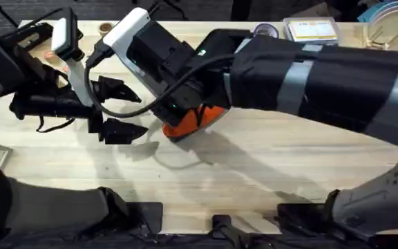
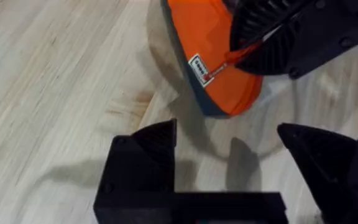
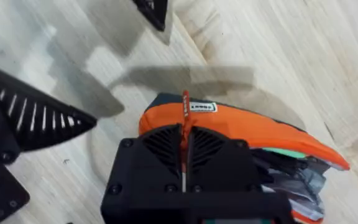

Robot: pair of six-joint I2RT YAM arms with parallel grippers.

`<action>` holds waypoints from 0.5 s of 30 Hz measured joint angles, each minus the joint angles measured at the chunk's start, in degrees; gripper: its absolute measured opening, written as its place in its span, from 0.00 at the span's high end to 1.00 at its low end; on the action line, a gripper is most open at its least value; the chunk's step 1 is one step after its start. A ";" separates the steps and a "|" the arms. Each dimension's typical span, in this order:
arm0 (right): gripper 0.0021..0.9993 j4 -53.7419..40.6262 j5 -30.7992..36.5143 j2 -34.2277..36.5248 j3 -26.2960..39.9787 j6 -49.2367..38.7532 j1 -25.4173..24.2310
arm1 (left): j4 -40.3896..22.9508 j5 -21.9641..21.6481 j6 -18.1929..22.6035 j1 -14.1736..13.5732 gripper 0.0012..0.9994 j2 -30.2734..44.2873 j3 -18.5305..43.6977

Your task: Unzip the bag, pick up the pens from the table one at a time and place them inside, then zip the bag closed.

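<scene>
My right gripper (image 3: 184, 149) pinches the red pull (image 3: 184, 115) of the soft, floppy bag (image 3: 253, 130); my left gripper (image 1: 131, 111) gapes wide, ready to steady its end.

The bag (image 1: 193, 121) is held up over the worktop (image 1: 268, 166), near its middle. The right claw (image 3: 184, 163) sits on the bag's end, pinching the pull (image 3: 184, 118). The left claw (image 1: 119, 111) is just beside that end, toward the worktop's left edge, not touching the bag.
</scene>
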 joint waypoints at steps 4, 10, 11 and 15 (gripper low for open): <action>0.97 0.41 0.62 0.00 0.00 3.65 0.00 | -2.15 1.76 -0.26 0.00 0.01 0.00 0.00; 0.97 0.51 2.53 -0.02 0.02 7.30 0.02 | -3.36 2.58 -0.28 -0.03 0.01 0.00 0.00; 0.97 0.55 2.89 0.00 0.02 7.94 0.07 | -3.36 2.60 -0.28 -0.18 0.01 0.00 0.00; 0.97 0.86 3.84 -0.01 0.02 9.98 0.20 | -2.63 2.71 -0.31 -1.54 0.01 0.00 -0.60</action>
